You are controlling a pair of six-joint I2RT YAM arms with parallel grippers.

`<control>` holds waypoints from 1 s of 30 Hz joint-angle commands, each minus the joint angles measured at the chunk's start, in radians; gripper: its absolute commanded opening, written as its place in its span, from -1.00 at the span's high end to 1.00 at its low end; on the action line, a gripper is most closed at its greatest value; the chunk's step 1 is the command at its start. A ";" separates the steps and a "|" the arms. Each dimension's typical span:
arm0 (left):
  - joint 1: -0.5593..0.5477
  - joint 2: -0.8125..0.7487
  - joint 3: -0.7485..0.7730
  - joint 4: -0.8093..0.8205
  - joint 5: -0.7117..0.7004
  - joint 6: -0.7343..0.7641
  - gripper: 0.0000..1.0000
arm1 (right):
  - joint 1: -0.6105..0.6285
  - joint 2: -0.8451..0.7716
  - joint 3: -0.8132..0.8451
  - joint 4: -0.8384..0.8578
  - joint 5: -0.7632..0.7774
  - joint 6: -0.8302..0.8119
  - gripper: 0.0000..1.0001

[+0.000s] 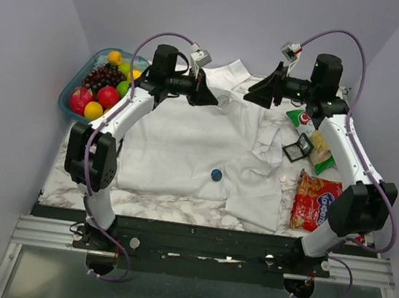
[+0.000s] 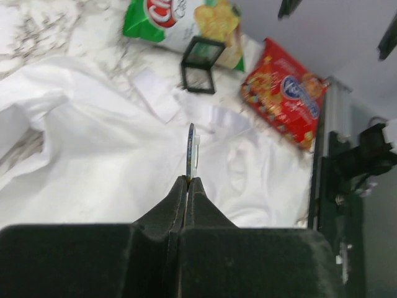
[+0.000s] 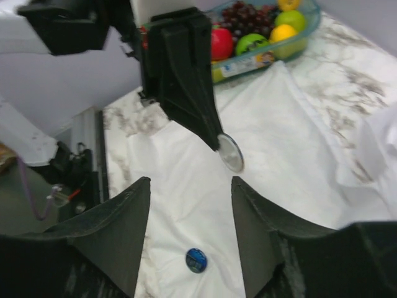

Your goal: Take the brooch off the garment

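Observation:
The white shirt (image 1: 185, 143) lies spread over the marble table. The small round dark-blue brooch (image 1: 216, 174) sits on its front and also shows in the right wrist view (image 3: 196, 260). My left gripper (image 1: 213, 101) hangs above the chest area, shut on a thin round disc (image 3: 231, 152) with a silvery face. In the left wrist view the disc (image 2: 191, 149) is edge-on above the closed tips of that gripper (image 2: 187, 179). My right gripper (image 3: 191, 180) is open and empty, held in the air facing the left gripper (image 3: 186, 81), well above the brooch.
A tray of toy fruit (image 1: 97, 84) stands at the back left. On the right lie a green chip bag (image 1: 303, 118), a black square frame (image 1: 299, 149) and a red snack bag (image 1: 315, 201). The shirt collar lies near the frame (image 2: 201, 62).

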 commanded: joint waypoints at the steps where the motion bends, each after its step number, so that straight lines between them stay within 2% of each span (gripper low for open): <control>1: 0.059 -0.058 0.085 -0.610 -0.175 0.493 1.00 | -0.006 -0.041 -0.037 -0.176 0.368 -0.187 -0.33; 2: 0.071 -0.053 0.144 -0.729 -0.221 0.708 1.00 | -0.006 -0.046 -0.038 -0.186 0.420 -0.195 -0.37; 4: 0.110 -0.065 0.171 -1.003 -0.358 0.888 1.00 | -0.006 -0.057 -0.047 -0.199 0.504 -0.230 -0.44; 6: 0.149 -0.107 0.110 -1.095 -0.483 1.069 1.00 | -0.007 -0.067 -0.072 -0.201 0.514 -0.264 -0.44; 9: 0.243 -0.173 0.014 -1.204 -0.603 1.206 1.00 | -0.007 -0.074 -0.106 -0.195 0.505 -0.271 -0.44; 11: 0.286 -0.170 -0.033 -1.264 -0.743 1.299 1.00 | -0.006 -0.077 -0.126 -0.175 0.482 -0.255 -0.45; 14: 0.312 -0.136 -0.140 -1.197 -0.967 1.331 1.00 | -0.007 -0.081 -0.149 -0.153 0.456 -0.222 -0.45; 17: 0.341 -0.110 -0.228 -1.042 -1.131 1.343 1.00 | -0.007 -0.083 -0.149 -0.155 0.437 -0.209 -0.45; 22: 0.360 -0.044 -0.213 -0.909 -1.176 1.250 1.00 | -0.007 -0.100 -0.166 -0.155 0.445 -0.218 -0.45; 24: 0.360 -0.026 -0.231 -0.859 -1.245 1.201 0.99 | -0.006 -0.109 -0.184 -0.155 0.448 -0.219 -0.46; 30: 0.360 0.042 -0.257 -0.786 -1.302 1.136 0.96 | -0.006 -0.129 -0.224 -0.149 0.445 -0.209 -0.48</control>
